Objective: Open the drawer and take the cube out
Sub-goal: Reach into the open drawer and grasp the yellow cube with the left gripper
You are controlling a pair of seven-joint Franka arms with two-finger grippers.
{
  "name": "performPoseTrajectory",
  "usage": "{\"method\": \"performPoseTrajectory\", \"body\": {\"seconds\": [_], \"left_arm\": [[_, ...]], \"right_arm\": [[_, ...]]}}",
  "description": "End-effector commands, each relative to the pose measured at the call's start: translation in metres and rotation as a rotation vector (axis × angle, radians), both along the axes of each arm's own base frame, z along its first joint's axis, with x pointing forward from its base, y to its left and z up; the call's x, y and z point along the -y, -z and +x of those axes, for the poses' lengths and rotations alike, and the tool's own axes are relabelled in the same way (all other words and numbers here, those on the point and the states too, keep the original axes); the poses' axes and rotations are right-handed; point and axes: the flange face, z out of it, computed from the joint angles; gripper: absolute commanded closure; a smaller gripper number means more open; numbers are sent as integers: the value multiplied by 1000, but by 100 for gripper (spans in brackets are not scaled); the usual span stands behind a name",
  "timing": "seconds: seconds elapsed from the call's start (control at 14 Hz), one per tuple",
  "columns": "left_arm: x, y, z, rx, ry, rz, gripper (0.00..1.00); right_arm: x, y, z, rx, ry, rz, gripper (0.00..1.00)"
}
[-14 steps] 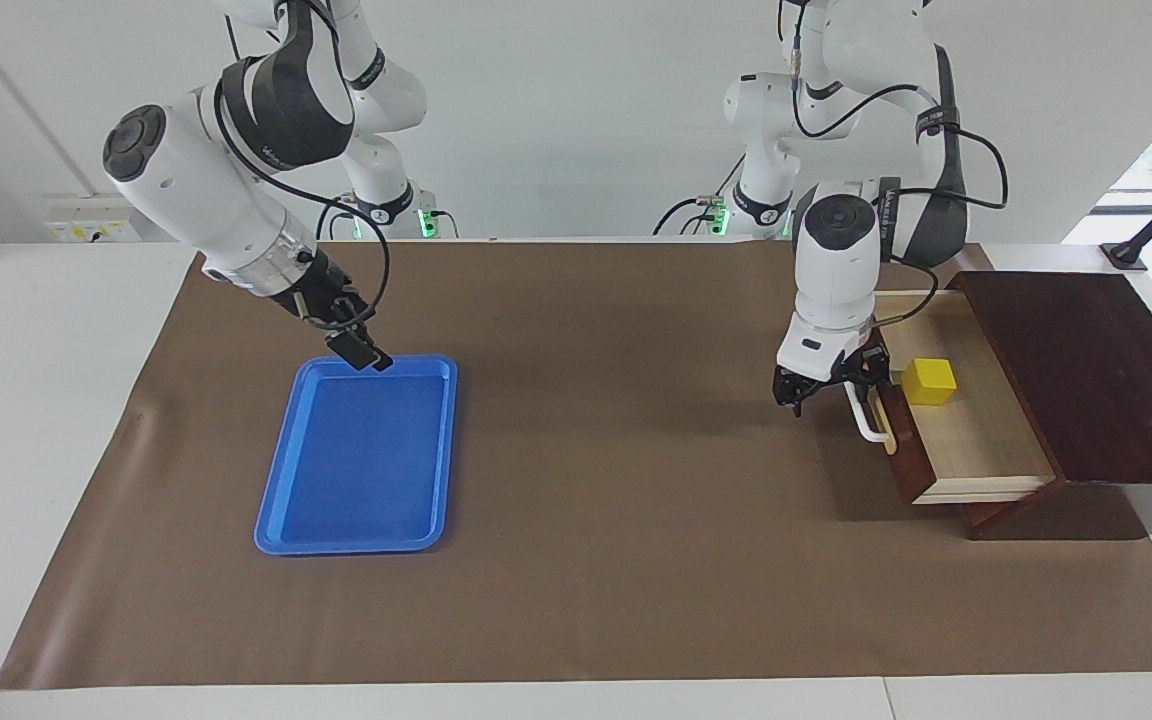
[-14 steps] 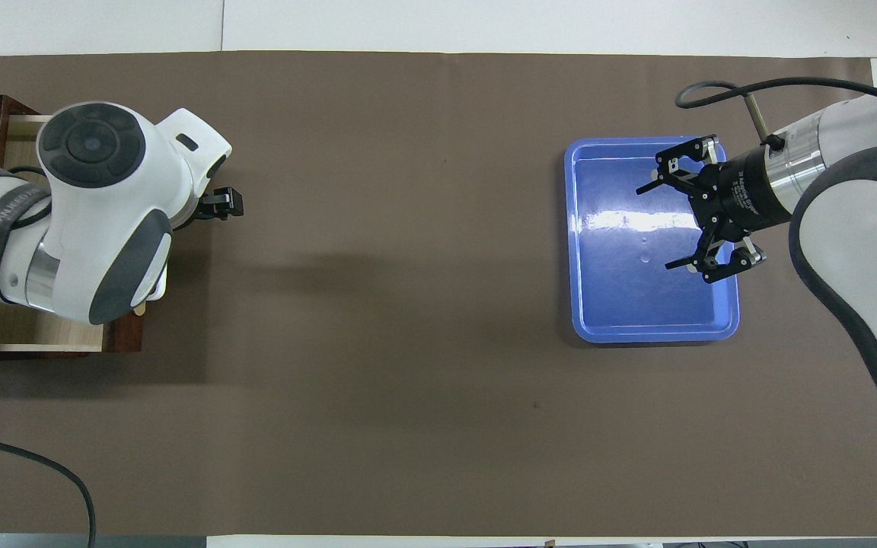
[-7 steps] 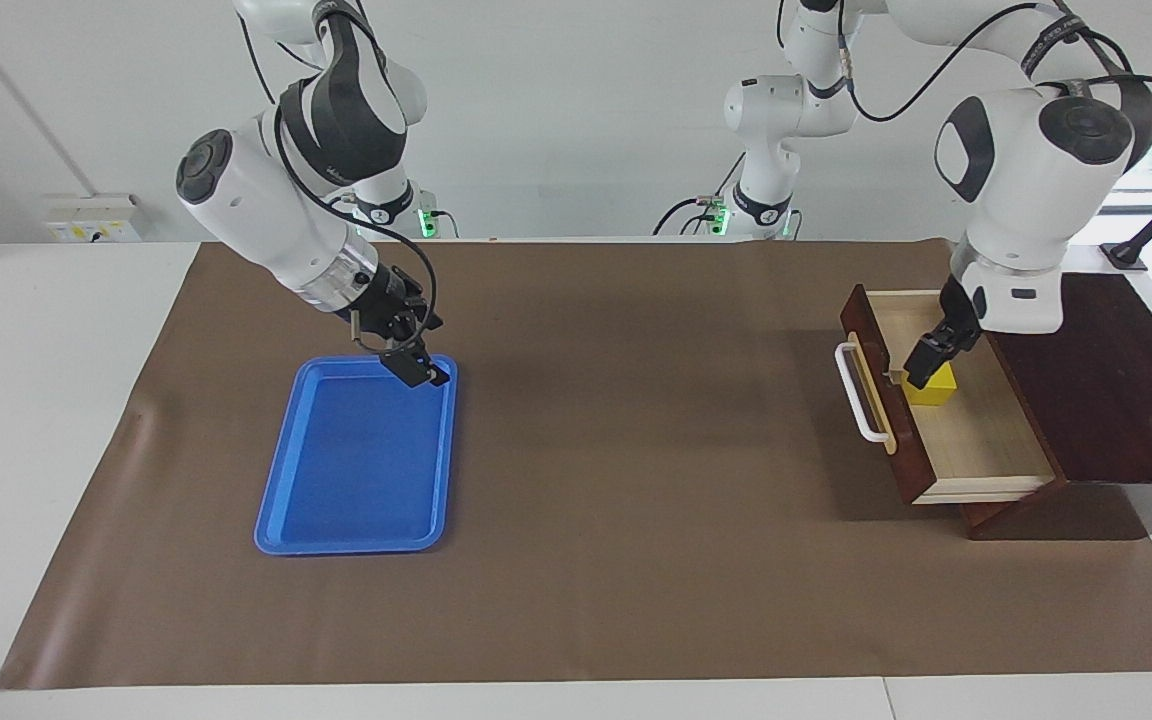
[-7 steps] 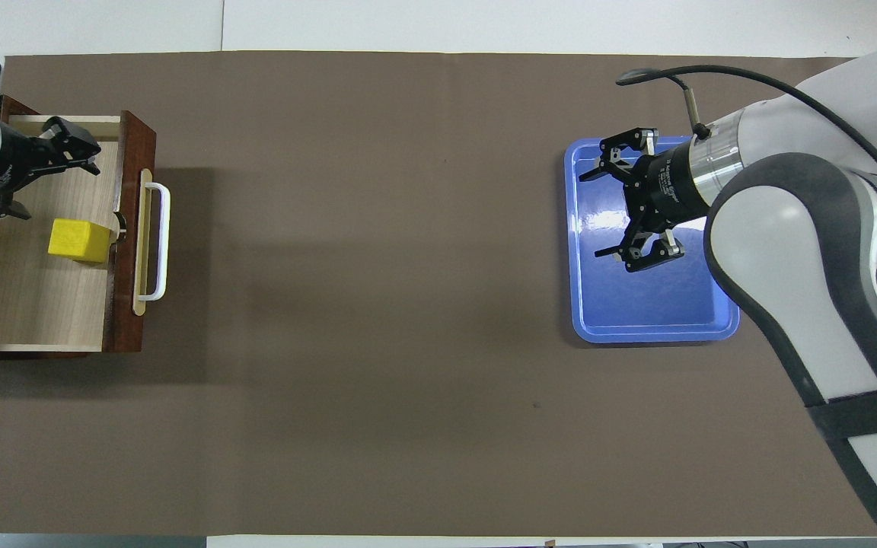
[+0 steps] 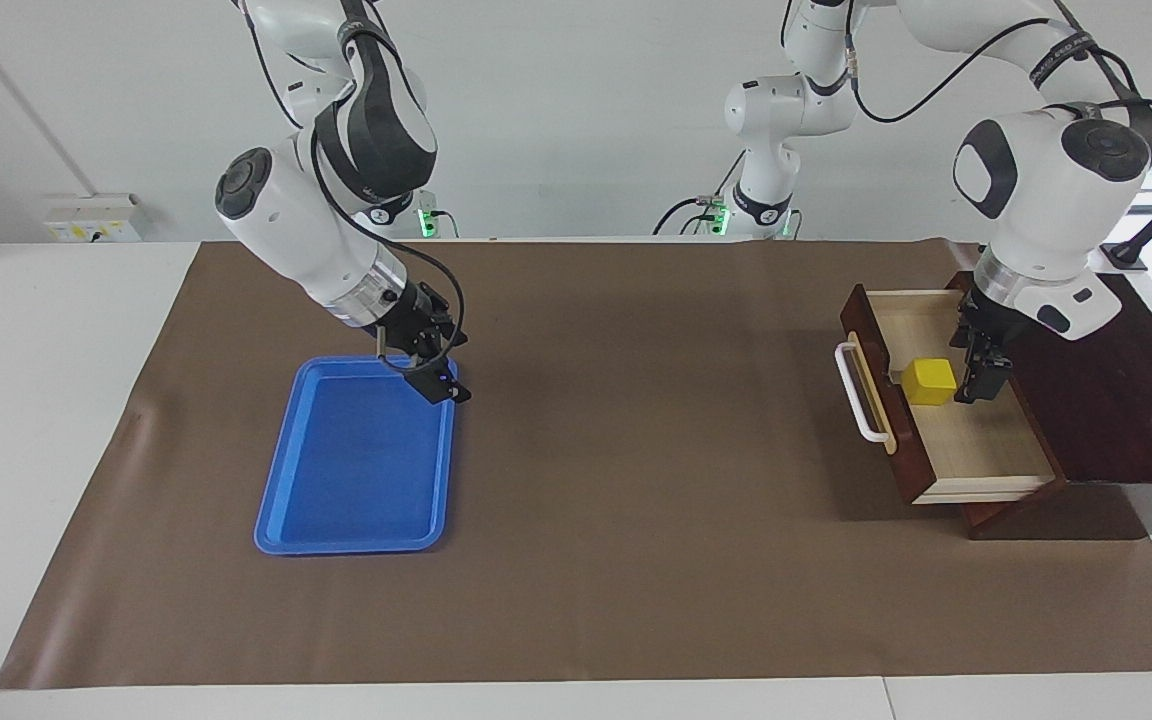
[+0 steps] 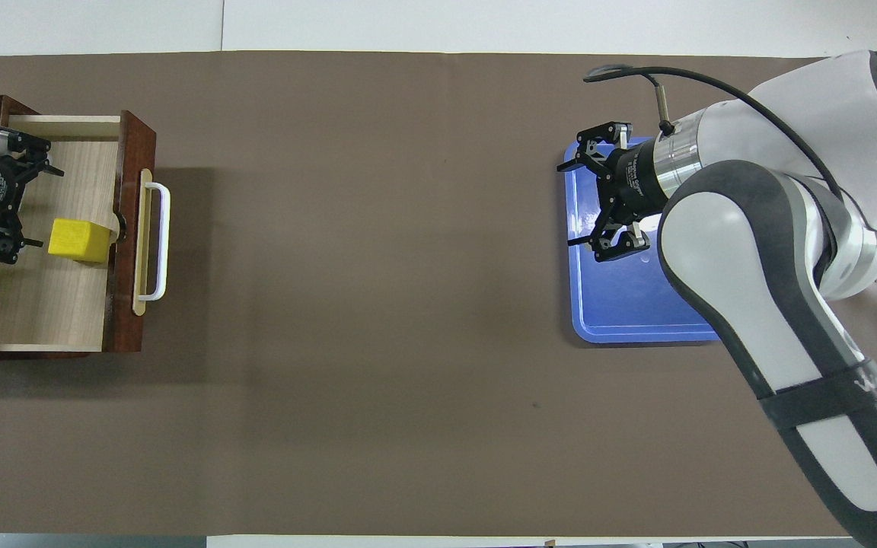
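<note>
The drawer [image 6: 50, 304] stands open — the cube [image 6: 79, 240] sits at four o'clock from the left gripper [image 6: 1, 196], fingers spread wide, empty.

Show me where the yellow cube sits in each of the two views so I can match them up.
Facing view: the cube lies in the open drawer at the picture's right, just inside the drawer front.
Overhead view: the cube lies in the same drawer at the picture's left edge.
Shared landmark: the drawer's white handle, right beside the cube in both views.
</note>
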Motion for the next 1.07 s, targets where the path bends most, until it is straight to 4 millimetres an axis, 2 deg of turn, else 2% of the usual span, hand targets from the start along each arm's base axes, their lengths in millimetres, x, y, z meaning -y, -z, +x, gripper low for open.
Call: {"method": "performPoseTrajectory", "body": {"seconds": [0.0,0.14,0.36,0.57,0.71,0.79,0.86,0.93,1.0], "left_arm": [[-9,14,-15,18,-115,-22,0],[-13,27,-23,-3,-138,-24,0],[-9,35,-19,28,-157,-29,0],[-11,55,-27,10,-202,-33,0],[-9,60,-28,21,-219,-36,0],[-10,58,-26,23,-224,-37,31],[-9,58,-26,21,-218,-36,74],[-9,57,-25,23,-212,-36,100],[-8,57,-24,25,-209,-36,100]], "right_arm": [[-8,-1,0,3,42,29,0],[-25,-7,-2,-5,39,84,0],[-32,-8,6,-14,20,87,0],[-33,-7,6,-14,12,87,0],[-32,-8,6,-16,12,90,0],[-34,-8,5,-25,6,97,0],[-34,-9,4,-22,-17,97,0],[-35,-8,3,-17,-53,95,0],[-36,-7,2,-6,-93,95,0]]}}
